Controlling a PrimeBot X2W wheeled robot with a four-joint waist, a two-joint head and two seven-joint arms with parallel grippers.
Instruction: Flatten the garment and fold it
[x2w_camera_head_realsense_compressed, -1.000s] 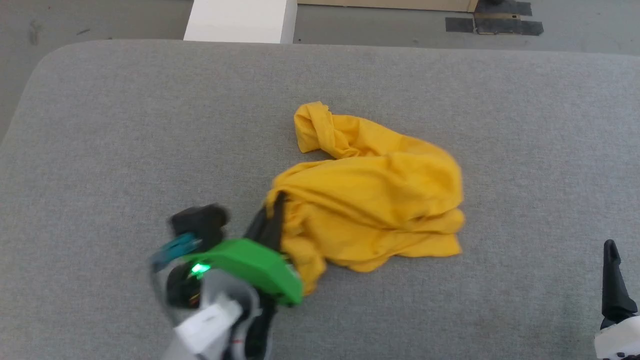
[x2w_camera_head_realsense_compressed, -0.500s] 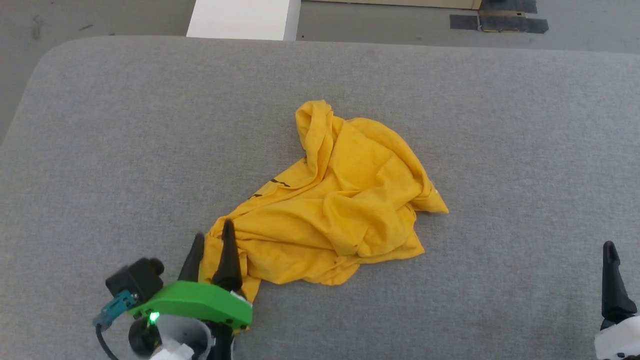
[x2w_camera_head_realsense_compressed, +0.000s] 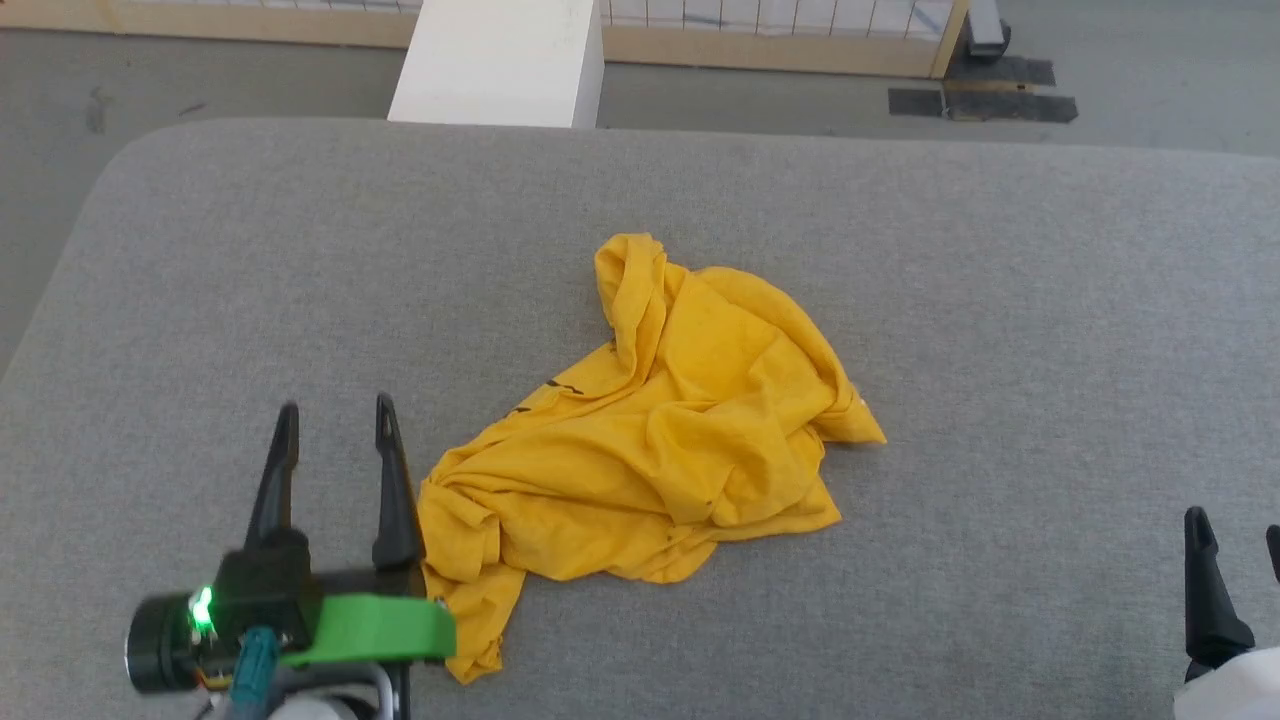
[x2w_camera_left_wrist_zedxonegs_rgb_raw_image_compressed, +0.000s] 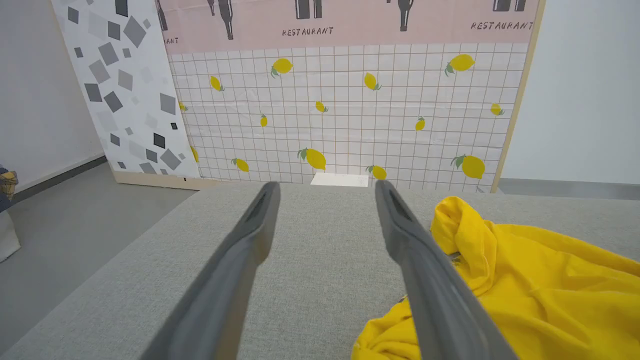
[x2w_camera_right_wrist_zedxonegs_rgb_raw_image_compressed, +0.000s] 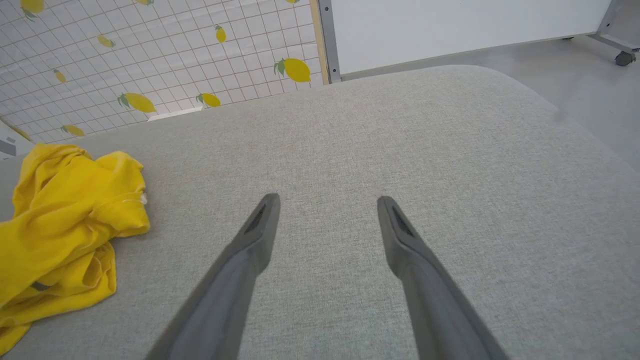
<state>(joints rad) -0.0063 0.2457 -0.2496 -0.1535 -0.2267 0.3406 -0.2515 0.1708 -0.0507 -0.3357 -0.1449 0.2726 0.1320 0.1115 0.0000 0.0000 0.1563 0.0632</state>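
Looks down on the shirt (x2w_camera_head_realsense_compressed: 680, 440), crumpled in a yellow heap near the middle of the grey bench (x2w_camera_head_realsense_compressed: 900, 250), mostly plain cloth up, a few small black marks along one fold. Trails one corner toward the near edge, just beside the left pincer (x2w_camera_head_realsense_compressed: 335, 405). Finds that pincer at the heap's left side, fingers spread wide and pinching nothing, its right finger close against the cloth; cannot tell whether touching. Finds the right pincer (x2w_camera_head_realsense_compressed: 1235, 530) at the lower right, well apart from the shirt, fingers likewise spread, empty, over bare bench. Shows a white block (x2w_camera_head_realsense_compressed: 500, 60) past the far edge and a lemon-print panel (x2w_camera_left_wrist_zedxonegs_rgb_raw_image_compressed: 350, 110) behind it.
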